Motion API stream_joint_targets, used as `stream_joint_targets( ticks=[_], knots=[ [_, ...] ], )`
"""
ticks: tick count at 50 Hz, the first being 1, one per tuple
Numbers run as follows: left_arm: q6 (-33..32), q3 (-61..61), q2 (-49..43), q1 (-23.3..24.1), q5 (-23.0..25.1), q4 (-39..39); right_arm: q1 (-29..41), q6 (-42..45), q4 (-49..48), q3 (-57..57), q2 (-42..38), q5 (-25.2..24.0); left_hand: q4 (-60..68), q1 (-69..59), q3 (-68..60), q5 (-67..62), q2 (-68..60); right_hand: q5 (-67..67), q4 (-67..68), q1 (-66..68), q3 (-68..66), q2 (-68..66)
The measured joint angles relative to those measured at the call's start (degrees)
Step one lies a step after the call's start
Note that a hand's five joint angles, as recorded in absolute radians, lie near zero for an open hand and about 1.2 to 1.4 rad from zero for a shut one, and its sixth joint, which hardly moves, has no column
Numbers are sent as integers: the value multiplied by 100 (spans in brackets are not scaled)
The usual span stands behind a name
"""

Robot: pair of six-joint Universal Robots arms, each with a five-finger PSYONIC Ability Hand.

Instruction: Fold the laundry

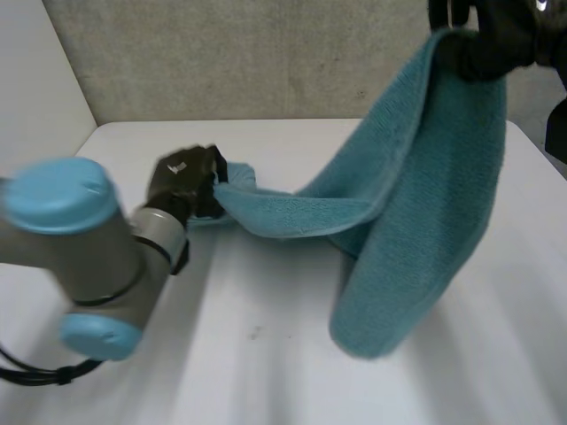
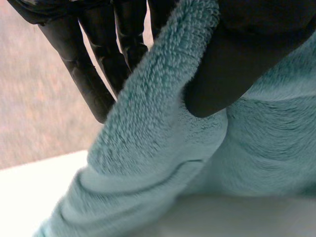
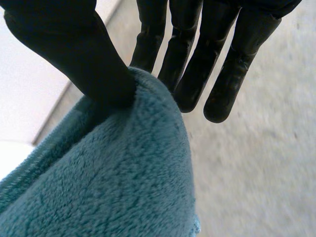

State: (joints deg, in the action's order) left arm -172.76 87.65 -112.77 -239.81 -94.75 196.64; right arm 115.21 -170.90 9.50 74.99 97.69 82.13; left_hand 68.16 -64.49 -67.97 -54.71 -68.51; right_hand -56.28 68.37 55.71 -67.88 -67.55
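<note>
Teal towel [image 1: 416, 204] strung between both hands over white table [image 1: 266, 354]. Low by the tabletop, left hand [image 1: 186, 181] pinches one end, thumb [image 2: 232, 74] pressed against straight fingers [image 2: 84, 74]. Raised high, right hand [image 1: 492, 35] nips an upper edge between thumb and fingers; the rest hangs in a long fold. Left arm [image 1: 80, 248] hides the table's near-left part. Grey wall [image 1: 248, 62] behind

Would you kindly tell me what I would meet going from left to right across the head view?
left arm → left hand → teal towel, pinched low at one end by the left hand and held high at the other → right hand
</note>
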Motion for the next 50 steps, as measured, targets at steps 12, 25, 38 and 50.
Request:
stream_joint_targets(
  ticks=[12,25,38,50],
  knots=[
    [-1180,385,2442,-369,1172,-2170,-1077,34,-96,455,-1410,-533,9,0,-25,0,-16,0,0,14,-11,0],
    [-1468,-280,505,-954,1391,-2180,-1033,-67,-826,688,-2629,-436,28,0,-28,0,-20,0,0,14,-11,0],
    [-2306,-1264,-1454,-1018,1088,-1875,-888,-74,-1242,783,-3372,1,-2360,2164,2348,2009,2424,-2,0,14,-11,0],
    [-1649,-481,175,-7,173,-1634,-950,-65,-1684,933,-3443,544,-4262,3855,4170,3928,4250,-23,0,14,-11,0]
  ],
)
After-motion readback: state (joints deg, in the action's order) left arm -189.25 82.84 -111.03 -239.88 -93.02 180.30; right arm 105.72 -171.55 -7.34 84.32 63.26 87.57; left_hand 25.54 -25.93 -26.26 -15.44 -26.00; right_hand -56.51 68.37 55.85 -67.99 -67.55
